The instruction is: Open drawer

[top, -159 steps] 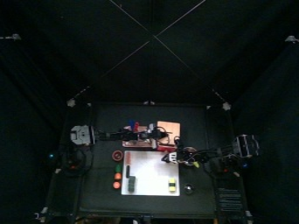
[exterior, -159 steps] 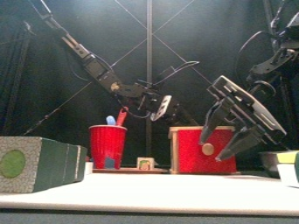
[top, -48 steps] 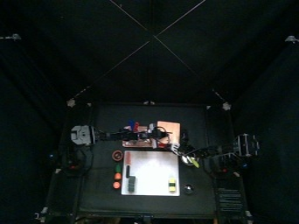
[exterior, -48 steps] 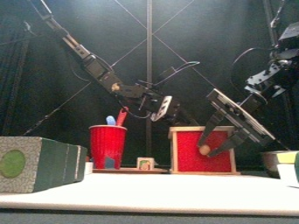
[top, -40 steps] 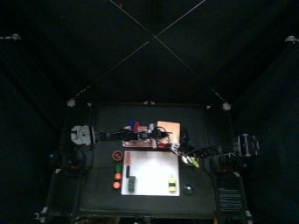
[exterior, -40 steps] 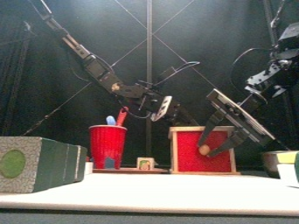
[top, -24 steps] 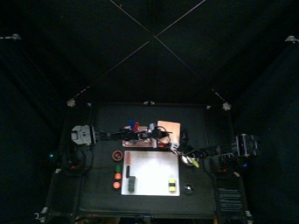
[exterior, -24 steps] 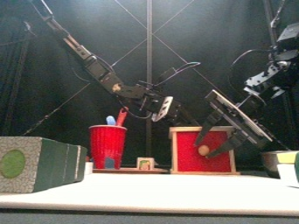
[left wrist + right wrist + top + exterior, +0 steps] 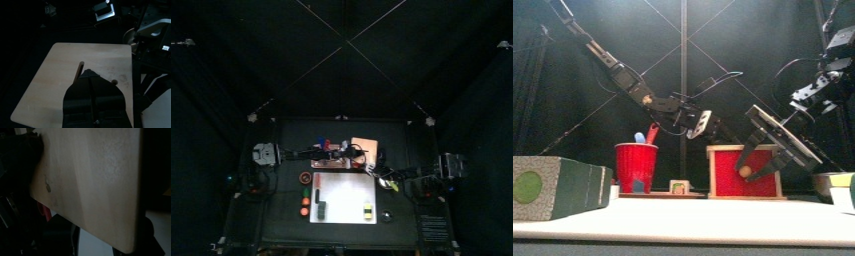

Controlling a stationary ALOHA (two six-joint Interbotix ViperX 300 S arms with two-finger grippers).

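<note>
The drawer [image 9: 366, 146] is a small orange-tan cabinet at the back middle of the table; in the front view the drawer [image 9: 727, 185] shows a small knob [image 9: 748, 171] on its face. My right gripper [image 9: 780, 163] hangs in front of that face, its jaws spread, one finger [image 9: 754, 145] just above the knob. The right wrist view looks closely along the drawer's pale wood [image 9: 93, 178]. My left gripper [image 9: 83, 75] hovers over the drawer's flat top [image 9: 60, 80], its jaws together and holding nothing.
A red cup [image 9: 636, 165] with blue and red items stands left of the drawer. Grey-green boxes [image 9: 560, 186] sit at the front left. A white sheet [image 9: 346, 196] lies in front of the drawer, with small red items [image 9: 305, 206] beside it.
My right gripper has moved level toward the drawer's front, and its jaws have narrowed a little. The left arm has held still.
</note>
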